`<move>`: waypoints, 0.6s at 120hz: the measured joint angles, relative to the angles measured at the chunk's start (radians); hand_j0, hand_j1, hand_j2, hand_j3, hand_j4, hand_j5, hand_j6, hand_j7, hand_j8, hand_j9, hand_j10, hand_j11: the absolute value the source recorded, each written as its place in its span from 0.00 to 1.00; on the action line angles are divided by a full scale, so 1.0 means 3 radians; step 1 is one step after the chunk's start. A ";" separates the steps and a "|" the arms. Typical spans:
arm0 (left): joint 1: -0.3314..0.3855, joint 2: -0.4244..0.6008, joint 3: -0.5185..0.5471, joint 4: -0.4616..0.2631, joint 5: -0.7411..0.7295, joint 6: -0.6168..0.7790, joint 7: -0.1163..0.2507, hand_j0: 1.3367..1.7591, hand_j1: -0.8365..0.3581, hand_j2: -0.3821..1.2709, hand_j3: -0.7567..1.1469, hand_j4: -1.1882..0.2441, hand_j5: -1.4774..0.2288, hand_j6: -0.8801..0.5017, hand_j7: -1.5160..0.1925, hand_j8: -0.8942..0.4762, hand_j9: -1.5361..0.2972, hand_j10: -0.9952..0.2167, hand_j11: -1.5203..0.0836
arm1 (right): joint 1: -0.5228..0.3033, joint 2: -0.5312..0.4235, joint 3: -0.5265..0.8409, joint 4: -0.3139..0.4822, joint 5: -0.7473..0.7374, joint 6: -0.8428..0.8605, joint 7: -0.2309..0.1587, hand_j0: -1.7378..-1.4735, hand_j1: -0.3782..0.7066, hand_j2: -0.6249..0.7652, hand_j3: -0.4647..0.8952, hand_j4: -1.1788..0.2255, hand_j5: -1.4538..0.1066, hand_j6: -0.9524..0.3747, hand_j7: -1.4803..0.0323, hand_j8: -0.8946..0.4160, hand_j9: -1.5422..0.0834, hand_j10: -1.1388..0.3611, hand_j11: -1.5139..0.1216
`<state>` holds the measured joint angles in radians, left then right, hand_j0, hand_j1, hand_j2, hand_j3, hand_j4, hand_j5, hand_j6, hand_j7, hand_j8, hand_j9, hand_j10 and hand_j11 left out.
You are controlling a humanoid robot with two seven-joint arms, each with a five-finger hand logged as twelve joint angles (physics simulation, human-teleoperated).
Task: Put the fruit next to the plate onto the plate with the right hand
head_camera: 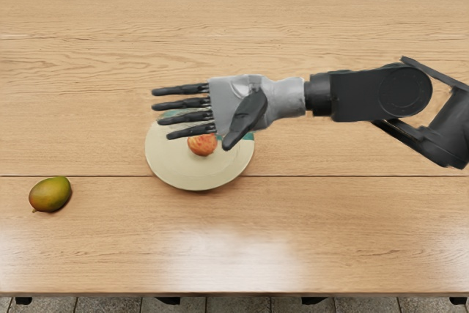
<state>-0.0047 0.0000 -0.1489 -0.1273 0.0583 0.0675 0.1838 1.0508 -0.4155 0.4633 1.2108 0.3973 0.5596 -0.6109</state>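
- Orange-red fruit (202,144) lies on the plate (192,175), so the placing looks done.
- Right hand (223,108) hovers above the plate, fingers (179,104) straight and spread, holding nothing.

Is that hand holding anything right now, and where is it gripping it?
Nothing. The right hand hovers open, fingers straight, above the reddish fruit lying on the plate.
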 joint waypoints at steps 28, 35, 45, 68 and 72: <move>-0.0010 0.0000 -0.0001 0.0000 0.0000 0.0000 0.0000 0.76 0.99 0.23 0.40 0.83 0.87 0.64 0.89 0.65 0.84 0.82 0.95 | -0.0352 -0.1149 -0.0051 0.0000 0.0240 0.0154 0.0000 0.30 0.03 0.45 0.34 0.84 0.93 0.72 0.97 0.68 0.95 0.76 0.92; -0.0010 0.0000 -0.0001 0.0000 0.0000 0.0000 -0.0001 0.76 0.99 0.23 0.40 0.83 0.87 0.64 0.89 0.65 0.84 0.82 0.95 | -0.0368 -0.1304 -0.0051 -0.0005 0.0272 0.0162 0.0000 0.30 0.03 0.45 0.34 0.84 0.93 0.72 0.98 0.68 0.95 0.76 0.92; -0.0015 0.0000 -0.0001 0.0001 0.0000 0.0000 -0.0001 0.76 0.99 0.23 0.40 0.83 0.87 0.64 0.89 0.65 0.84 0.82 0.95 | -0.0388 -0.1534 -0.0053 -0.0009 0.0320 0.0168 0.0000 0.30 0.03 0.45 0.34 0.84 0.93 0.72 0.98 0.68 0.95 0.76 0.92; -0.0025 0.0000 -0.0001 0.0001 0.0000 0.0000 -0.0001 0.76 0.99 0.23 0.40 0.83 0.87 0.64 0.89 0.65 0.84 0.82 0.95 | -0.0478 -0.1976 -0.0057 -0.0019 0.0413 0.0172 0.0000 0.30 0.03 0.45 0.34 0.84 0.93 0.72 0.98 0.69 0.95 0.76 0.93; -0.0039 0.0000 -0.0001 0.0001 0.0000 0.0000 0.0000 0.76 0.99 0.23 0.40 0.83 0.87 0.64 0.89 0.65 0.84 0.82 0.95 | -0.0492 -0.2012 -0.0057 -0.0020 0.0421 0.0173 0.0000 0.30 0.03 0.45 0.34 0.84 0.93 0.72 0.98 0.69 0.95 0.76 0.93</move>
<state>-0.0163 0.0000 -0.1491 -0.1272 0.0584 0.0675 0.1837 0.9032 -1.0191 0.4461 1.2050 0.5236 0.6114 -0.6109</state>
